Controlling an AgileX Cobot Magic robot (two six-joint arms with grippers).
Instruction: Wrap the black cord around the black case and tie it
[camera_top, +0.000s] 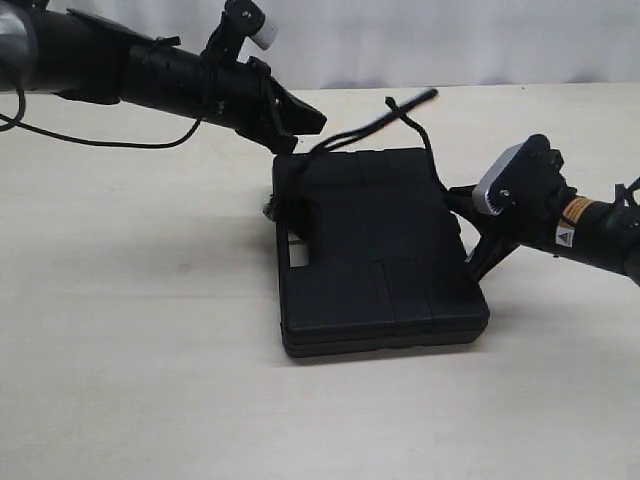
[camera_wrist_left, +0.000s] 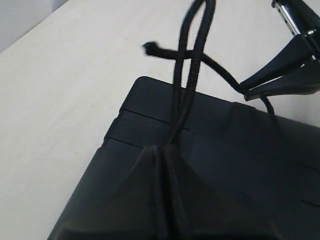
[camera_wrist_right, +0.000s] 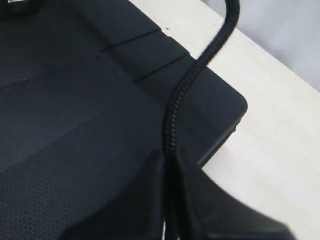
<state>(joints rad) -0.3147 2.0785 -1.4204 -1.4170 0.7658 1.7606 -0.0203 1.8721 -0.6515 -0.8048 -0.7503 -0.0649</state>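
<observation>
Black case (camera_top: 370, 250) lies flat on the pale table (camera_top: 120, 330), near the middle. In the exterior view its long axis runs from the near edge to the far edge, with the near end skewed slightly right. The handle cutout is on the left long side, facing the left arm.

Left gripper (camera_top: 290, 140) sits at the far-left corner of the case, just above the lid. In the left wrist view the left gripper (camera_wrist_left: 164, 150) is closed tight, with two strands of the black cord (camera_wrist_left: 192, 75) side by side beyond its fingertips. The strands rise away over the black case (camera_wrist_left: 225, 165).

Right gripper (camera_top: 455, 195) is at the case's right long side, toward the far end. In the right wrist view the right gripper (camera_wrist_right: 170, 160) is also clamped down, holding a single strand of the black cord (camera_wrist_right: 175, 110). That strand runs up over a ribbed corner of the black case (camera_wrist_right: 75, 100). The left wrist view shows the same thing: the right gripper (camera_wrist_left: 250, 92) has its fingers meeting on the cord.

The black cord (camera_top: 405, 115) runs off the table between the two grippers, above the far edge of the case. One short free end sticks out toward the far right. A further length drops along the left side by the cutout (its lower part merges with the case, so I cannot follow it).
</observation>
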